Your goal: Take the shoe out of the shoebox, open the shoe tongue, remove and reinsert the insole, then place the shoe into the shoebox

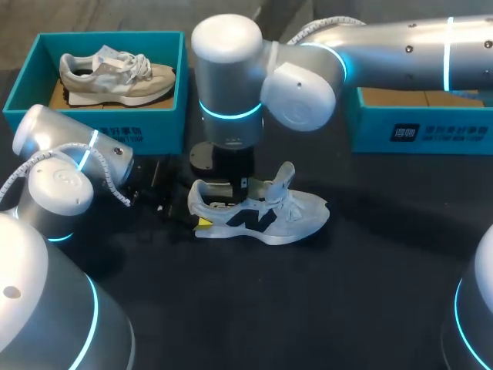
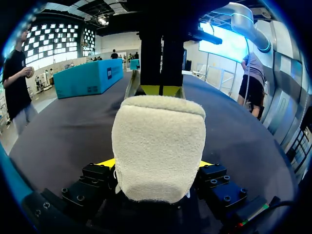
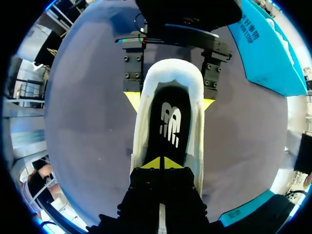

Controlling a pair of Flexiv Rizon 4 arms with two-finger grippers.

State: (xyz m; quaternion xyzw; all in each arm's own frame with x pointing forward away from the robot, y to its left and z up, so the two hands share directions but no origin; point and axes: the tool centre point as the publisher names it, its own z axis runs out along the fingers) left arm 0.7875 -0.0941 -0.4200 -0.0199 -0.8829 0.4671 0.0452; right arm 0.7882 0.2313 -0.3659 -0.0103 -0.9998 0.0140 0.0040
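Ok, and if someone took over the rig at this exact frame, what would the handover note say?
Left gripper: shut on the heel of the grey shoe, which stands on the table.
Right gripper: tips shut together, down in the shoe opening over the insole; no pinch on it visible.
Done: shoe out, tongue standing up.
Left: the insole lies in the shoe; whether it has been out cannot be told. Then box the shoe; the teal shoebox holds a second shoe.

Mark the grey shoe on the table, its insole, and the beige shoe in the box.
grey shoe (image 1: pixel 306 218), head view, forefoot upper
insole (image 3: pixel 171 127), right wrist view, printed middle
beige shoe (image 1: pixel 115 79), head view, side panel
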